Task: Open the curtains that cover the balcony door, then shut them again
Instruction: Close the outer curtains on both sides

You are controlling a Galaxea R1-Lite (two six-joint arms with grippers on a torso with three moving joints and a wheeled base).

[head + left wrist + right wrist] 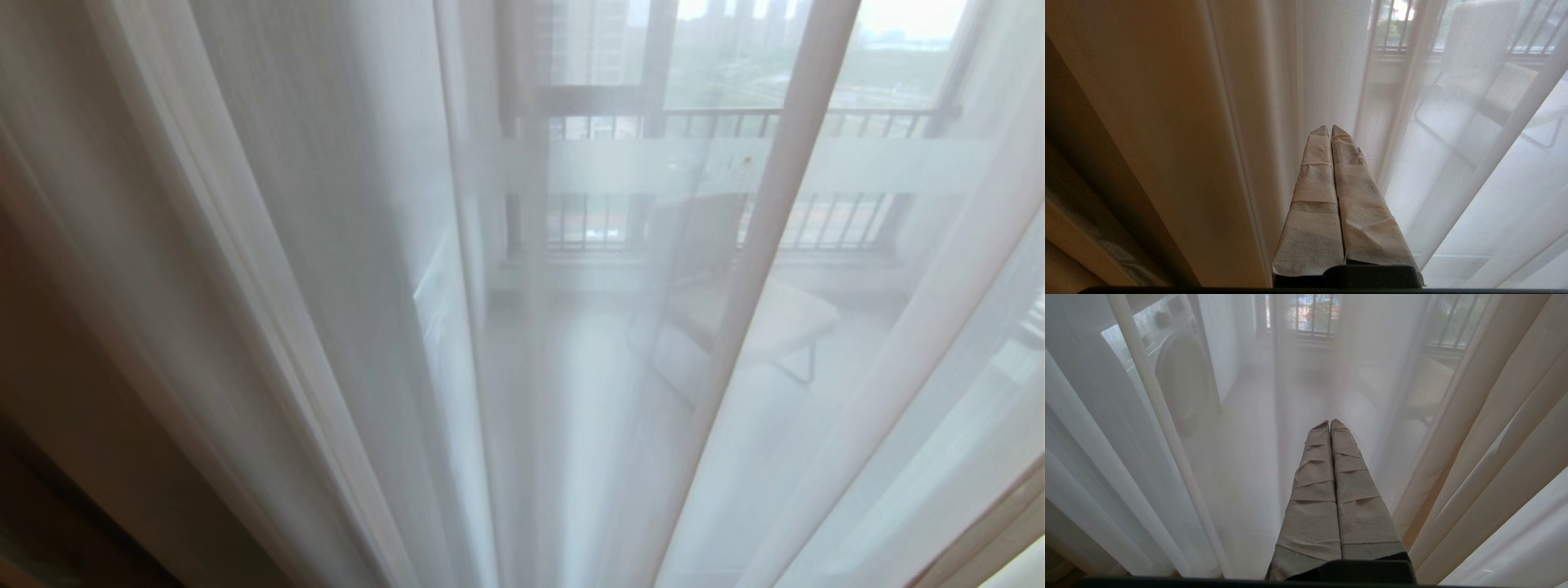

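The curtains hang drawn across the whole head view: thin white sheers (367,245) in folds, with a thick beige drape (73,310) at the left edge. Through the sheers the balcony door (526,163) shows dimly, with its dark upright frame and a frosted band (865,163). Neither arm appears in the head view. My left gripper (1329,127) is shut and empty, its taped fingers pointing at the sheers (1453,183) next to the beige drape (1147,122). My right gripper (1329,421) is shut and empty too, facing sheers (1126,457) with beige drape folds (1515,457) beside it.
Behind the sheers, out on the balcony, stand a chair (735,286) and a washing machine (1180,375). Railed windows (735,122) lie beyond them. A dark strip of wall or floor (49,523) shows at the lower left of the head view.
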